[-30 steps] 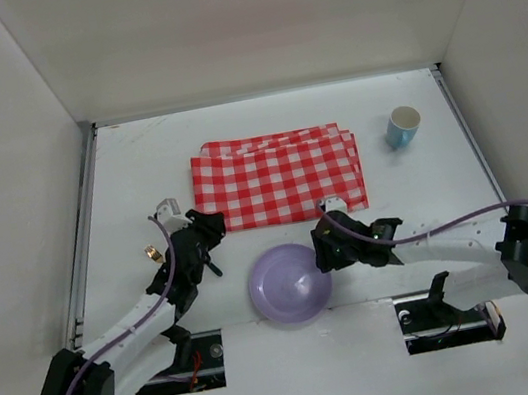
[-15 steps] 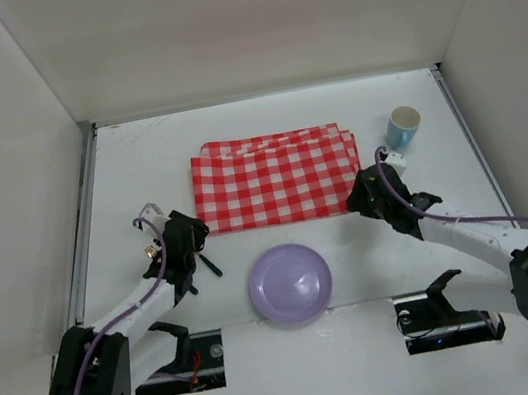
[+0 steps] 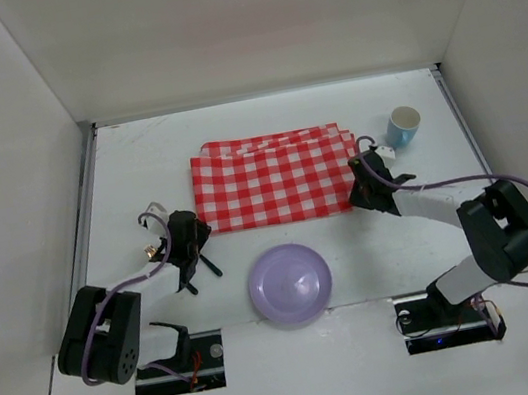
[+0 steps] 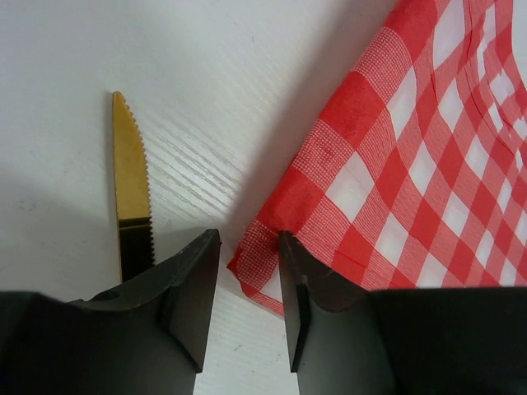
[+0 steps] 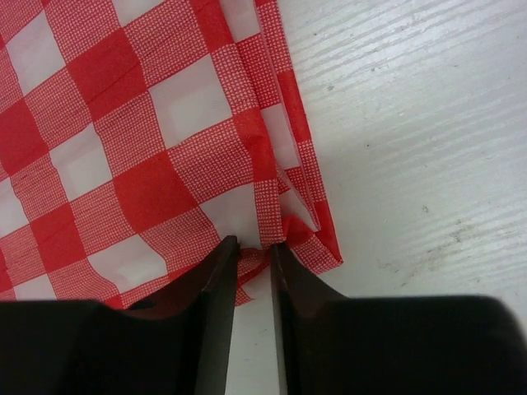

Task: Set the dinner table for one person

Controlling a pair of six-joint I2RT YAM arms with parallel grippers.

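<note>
Your right pincer (image 5: 254, 252) was clamped on a checked cloth (image 5: 148, 164) corner; left pincer (image 4: 248, 251) sat slightly parted around another, gold knife (image 4: 129, 169) on the table (image 4: 214, 66) just left of it.

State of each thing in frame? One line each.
checked cloth: folded, flat on the dinner table.
purple plate: right way up, empty.
blue cup: upright.
gold knife: lying flat beside the cloth's corner.
left gripper: open, jaws astride a near cloth corner.
right gripper: shut on the other near corner.
</note>
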